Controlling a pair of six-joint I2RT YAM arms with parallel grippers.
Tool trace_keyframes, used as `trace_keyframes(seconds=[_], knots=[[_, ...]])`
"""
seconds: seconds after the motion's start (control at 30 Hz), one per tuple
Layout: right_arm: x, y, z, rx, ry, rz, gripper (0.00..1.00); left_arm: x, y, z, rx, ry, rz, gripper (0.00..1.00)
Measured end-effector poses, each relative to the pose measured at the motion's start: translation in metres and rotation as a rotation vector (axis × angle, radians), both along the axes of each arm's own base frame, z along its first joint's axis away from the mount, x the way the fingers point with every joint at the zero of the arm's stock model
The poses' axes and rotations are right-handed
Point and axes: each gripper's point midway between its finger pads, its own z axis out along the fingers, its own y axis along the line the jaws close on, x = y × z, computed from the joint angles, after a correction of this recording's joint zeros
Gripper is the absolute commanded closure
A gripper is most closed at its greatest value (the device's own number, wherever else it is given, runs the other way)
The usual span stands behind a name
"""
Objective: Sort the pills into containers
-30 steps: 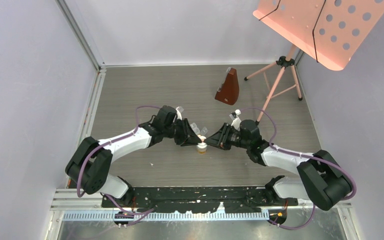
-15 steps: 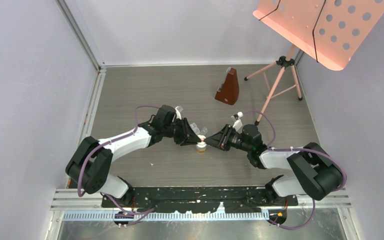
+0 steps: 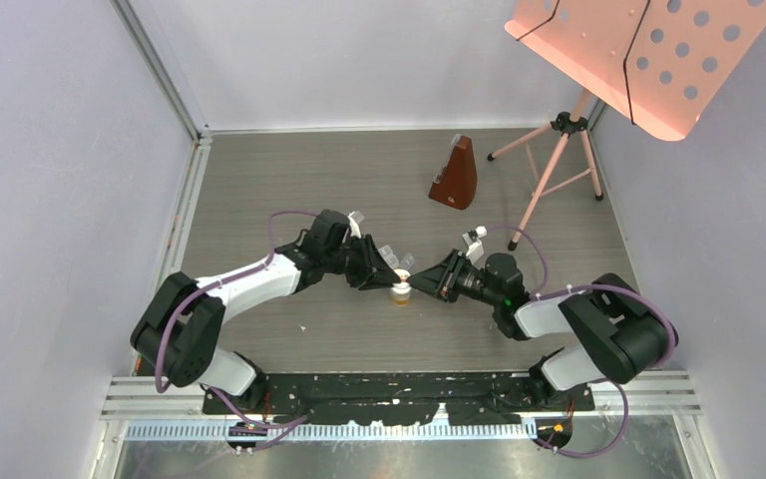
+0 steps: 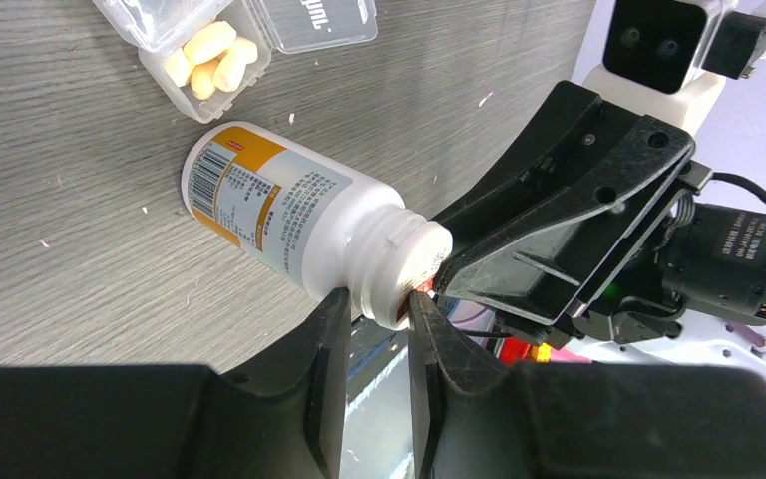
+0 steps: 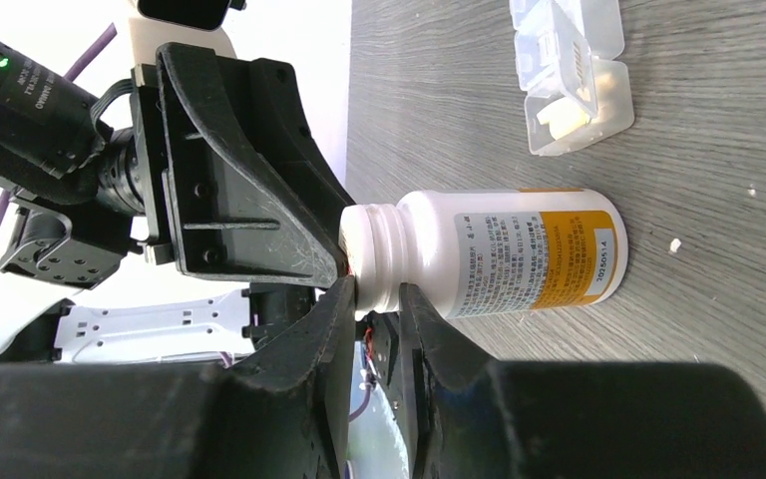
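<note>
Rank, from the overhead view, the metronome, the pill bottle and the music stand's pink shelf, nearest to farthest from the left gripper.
1. pill bottle: gripped by the left gripper, mid-table.
2. metronome: farther back, right of centre.
3. music stand's pink shelf: far right corner, raised.

The pill bottle [image 3: 401,293] stands mid-counter [image 3: 289,190] between the left claw [image 4: 374,309] and the right claw [image 5: 377,299], both at its neck. Just behind it lies the strip box [image 4: 175,92], with pills [image 4: 209,58] in one open compartment. Farther back, to the right, stands a metronome [image 3: 456,175], with a music stand [image 3: 557,150] to its right.
</note>
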Motion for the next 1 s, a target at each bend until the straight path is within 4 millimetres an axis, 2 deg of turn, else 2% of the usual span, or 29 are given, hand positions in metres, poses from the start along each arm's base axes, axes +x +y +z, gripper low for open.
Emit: trace_keyframes(seconds=[0.13, 0.33, 0.5, 0.6, 0.8, 1.0], knots=[[0.002, 0.000, 0.002, -0.052, 0.002, 0.010, 0.94, 0.001, 0.000, 0.001, 0.000, -0.007, -0.003, 0.98], [0.006, -0.001, 0.006, -0.209, 0.005, 0.036, 0.76, 0.005, -0.001, 0.007, 0.014, -0.039, -0.010, 0.74], [0.007, 0.000, 0.009, -0.312, 0.011, 0.076, 0.71, 0.006, -0.001, 0.009, 0.051, -0.064, -0.022, 0.67], [0.007, -0.001, 0.010, -0.372, 0.015, 0.097, 0.66, 0.006, -0.001, 0.010, 0.074, -0.075, -0.028, 0.58], [0.007, -0.005, 0.019, -0.467, 0.025, 0.126, 0.48, 0.005, 0.006, 0.006, 0.123, -0.075, -0.025, 0.37], [0.010, -0.011, 0.042, -0.527, -0.027, 0.129, 0.30, 0.009, 0.024, 0.010, 0.172, -0.111, -0.001, 0.23]])
